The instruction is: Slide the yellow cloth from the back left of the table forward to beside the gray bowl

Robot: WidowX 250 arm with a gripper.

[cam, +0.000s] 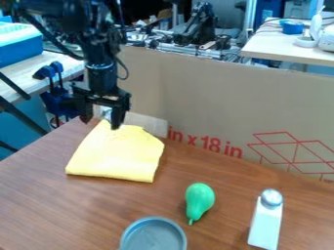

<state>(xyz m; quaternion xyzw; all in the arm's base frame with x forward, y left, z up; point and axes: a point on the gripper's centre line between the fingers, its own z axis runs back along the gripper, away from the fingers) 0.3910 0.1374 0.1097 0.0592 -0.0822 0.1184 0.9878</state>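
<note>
Camera view: the gripper (101,123) is held with fingers apart at the yellow cloth's (117,154) far corner, seemingly so the edge is straddled; the pear (199,197), bowl (155,218) and bottle (265,227) are set nearer, leaving the cloth uncovered.

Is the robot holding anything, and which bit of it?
Nothing is held. The jaws of the black robot gripper stand wide apart by the far end of the yellow cloth, which lies on the brown wooden table.

Yellow cloth (117,154), green pear (199,197), brown wood-grained table (32,195), red-printed tan cardboard (221,97)
</note>
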